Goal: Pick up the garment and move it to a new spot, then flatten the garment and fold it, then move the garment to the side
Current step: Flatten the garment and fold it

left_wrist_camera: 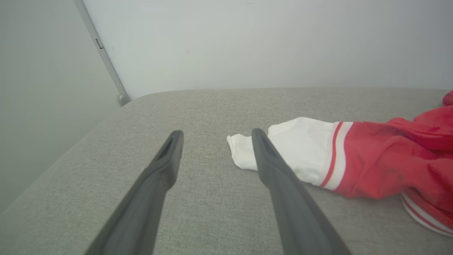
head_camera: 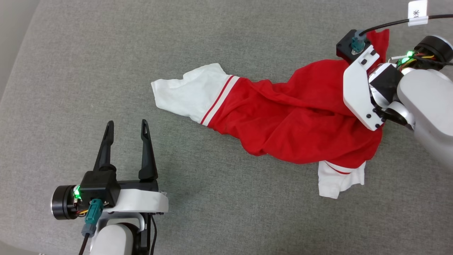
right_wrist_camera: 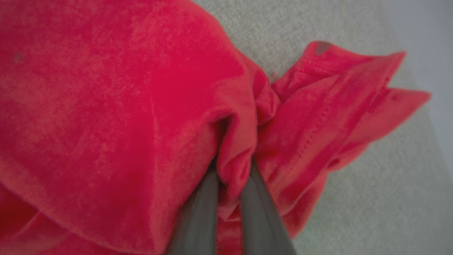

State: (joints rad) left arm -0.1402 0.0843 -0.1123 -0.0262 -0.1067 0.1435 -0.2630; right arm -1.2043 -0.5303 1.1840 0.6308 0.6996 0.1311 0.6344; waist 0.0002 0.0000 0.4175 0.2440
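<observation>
Head view: garment (head_camera: 293, 120) bunched, centre to right of frame, on grey fabric surface (head_camera: 88, 71). Left gripper (head_camera: 127, 122) lower left, fingers spread, clear of cloth. Right gripper (head_camera: 359, 88) upper right, over red end.

Left wrist view: white sleeve (left_wrist_camera: 300, 148) centre-right, behind right-hand finger.

Right wrist view: fingers (right_wrist_camera: 198, 212) pressed together, pinching garment, bottom centre.

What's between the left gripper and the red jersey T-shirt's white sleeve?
Nothing: bare grey woven surface separates left gripper from white sleeve, seen in head view.

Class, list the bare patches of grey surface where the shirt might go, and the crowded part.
Free: grey surface left of the white sleeve, beyond the open left gripper; also below the garment. Crowded: right, where the right gripper pinches it.
</observation>
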